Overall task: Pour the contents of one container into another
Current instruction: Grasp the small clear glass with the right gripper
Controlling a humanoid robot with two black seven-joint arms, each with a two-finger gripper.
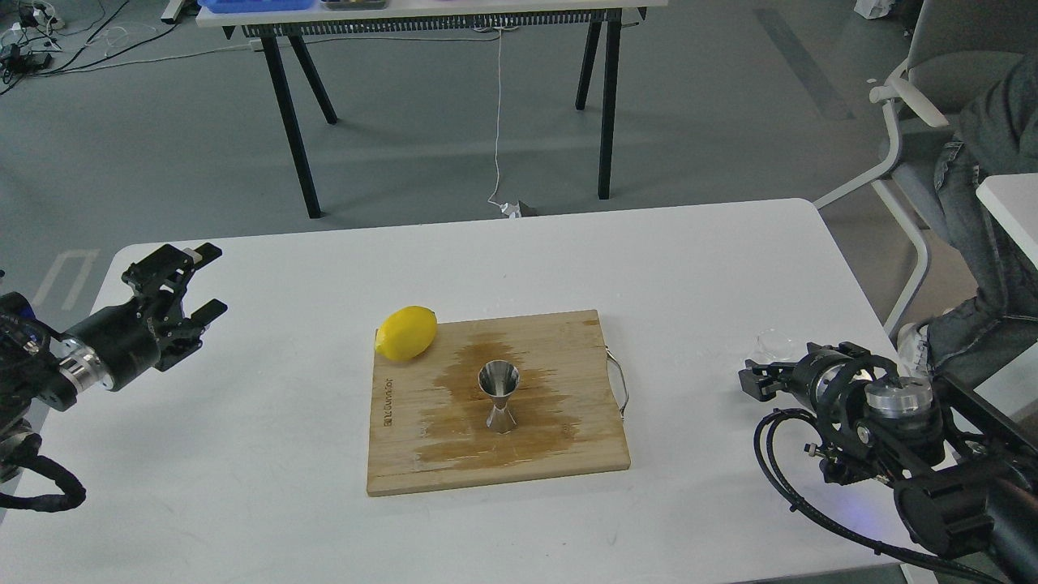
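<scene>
Fingers of my left gripper (208, 280) stand spread above the white table (243, 503); whether my right gripper (758, 381) is spread or pinched I cannot tell, though the small clear glass cup (774, 345) sits just beside it. Well apart, the shiny steel hourglass jigger (499, 397) stands upright on the stained wooden cutting board (422, 454), a yellow lemon (406, 332) at its corner.

My only view comes from the robot's head, angled forward and down. It takes in most of the white worktop (243, 454) from above.
</scene>
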